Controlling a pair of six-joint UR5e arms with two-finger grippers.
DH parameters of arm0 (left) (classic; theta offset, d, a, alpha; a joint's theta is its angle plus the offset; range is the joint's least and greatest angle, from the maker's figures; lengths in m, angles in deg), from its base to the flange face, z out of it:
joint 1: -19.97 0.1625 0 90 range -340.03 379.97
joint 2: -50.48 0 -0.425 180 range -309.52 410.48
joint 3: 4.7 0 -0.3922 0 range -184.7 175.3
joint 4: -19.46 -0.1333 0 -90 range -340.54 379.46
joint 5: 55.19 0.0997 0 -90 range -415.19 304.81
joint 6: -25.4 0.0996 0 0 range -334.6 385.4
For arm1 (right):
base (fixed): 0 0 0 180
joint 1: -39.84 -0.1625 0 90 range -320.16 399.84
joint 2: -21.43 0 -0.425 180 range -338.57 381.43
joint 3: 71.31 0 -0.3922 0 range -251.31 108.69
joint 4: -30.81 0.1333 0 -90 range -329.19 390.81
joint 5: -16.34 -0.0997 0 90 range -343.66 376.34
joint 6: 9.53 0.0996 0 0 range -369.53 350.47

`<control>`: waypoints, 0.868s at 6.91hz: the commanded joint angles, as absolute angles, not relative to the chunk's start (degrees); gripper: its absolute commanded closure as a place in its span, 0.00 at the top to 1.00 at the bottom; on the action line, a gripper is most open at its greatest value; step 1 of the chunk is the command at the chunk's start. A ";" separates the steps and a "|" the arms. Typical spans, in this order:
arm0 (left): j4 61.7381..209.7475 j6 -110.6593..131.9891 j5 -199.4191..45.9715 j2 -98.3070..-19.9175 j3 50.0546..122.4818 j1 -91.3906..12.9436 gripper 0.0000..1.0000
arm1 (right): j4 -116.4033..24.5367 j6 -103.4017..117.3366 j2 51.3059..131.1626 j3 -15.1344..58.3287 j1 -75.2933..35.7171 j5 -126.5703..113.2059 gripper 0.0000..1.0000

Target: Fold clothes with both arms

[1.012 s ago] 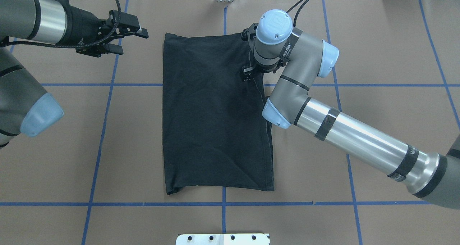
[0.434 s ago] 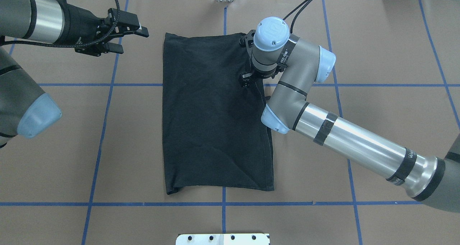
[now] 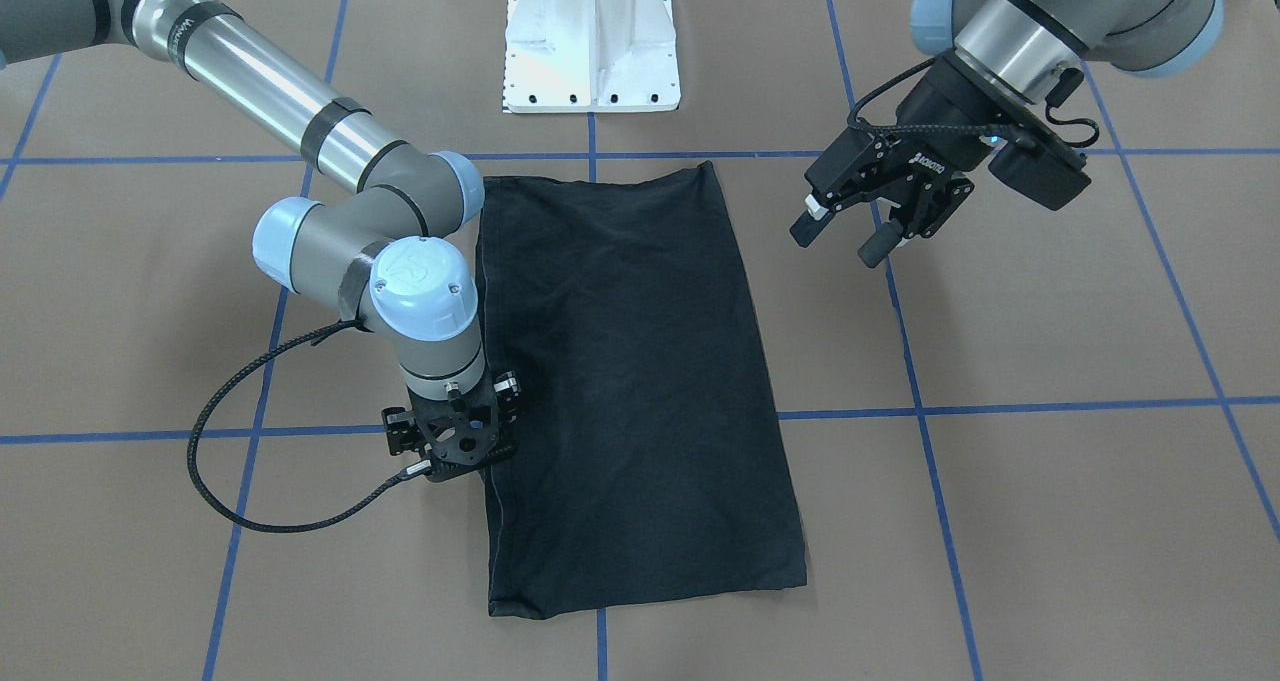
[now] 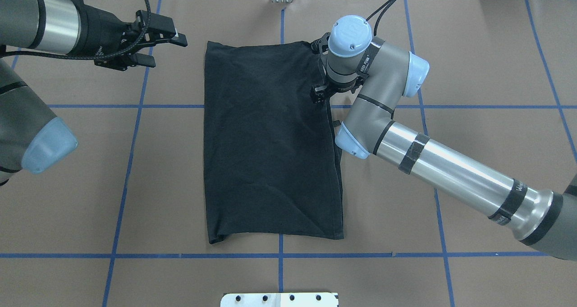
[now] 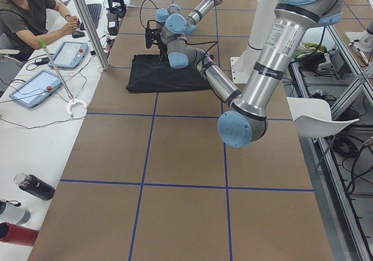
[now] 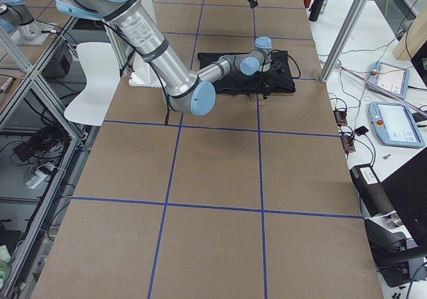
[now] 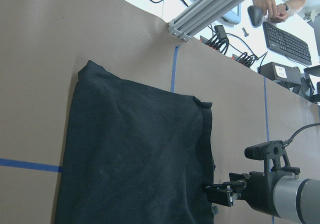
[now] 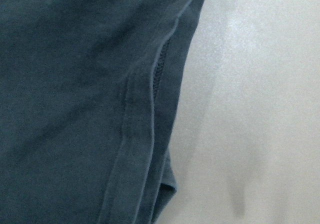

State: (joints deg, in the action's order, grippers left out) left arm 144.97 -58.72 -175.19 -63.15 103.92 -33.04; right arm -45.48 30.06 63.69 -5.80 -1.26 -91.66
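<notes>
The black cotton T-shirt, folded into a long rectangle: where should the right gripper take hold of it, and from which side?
Probably the stitched long edge of the black cotton T-shirt beside the right gripper, approached low from the brown table side: it lies flat, and its stacked layers offer a lip there.

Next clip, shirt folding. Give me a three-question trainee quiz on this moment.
1. True or false: the left gripper grips the T-shirt.
2. The right gripper sits at the shirt's: A long side edge; B centre; C short edge nearest the robot's base.
3. Fill in: the shirt's upper face shows ___ logo.
Key: 1 false, it hangs open, off the cloth. 2 A. 3 no.
</notes>
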 commanded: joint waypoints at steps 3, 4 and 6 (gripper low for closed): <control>144.97 -59.06 -175.51 -63.07 104.80 -33.03 1.00 | -45.47 30.72 63.09 -3.57 -5.05 -98.93 1.00; 144.54 -59.68 -178.12 -62.99 106.20 -33.11 1.00 | -46.17 32.55 64.22 0.80 -7.16 -104.63 1.00; 143.91 -67.46 -178.59 -61.84 108.50 -31.37 1.00 | -46.18 40.27 73.85 15.98 -7.53 -107.84 1.00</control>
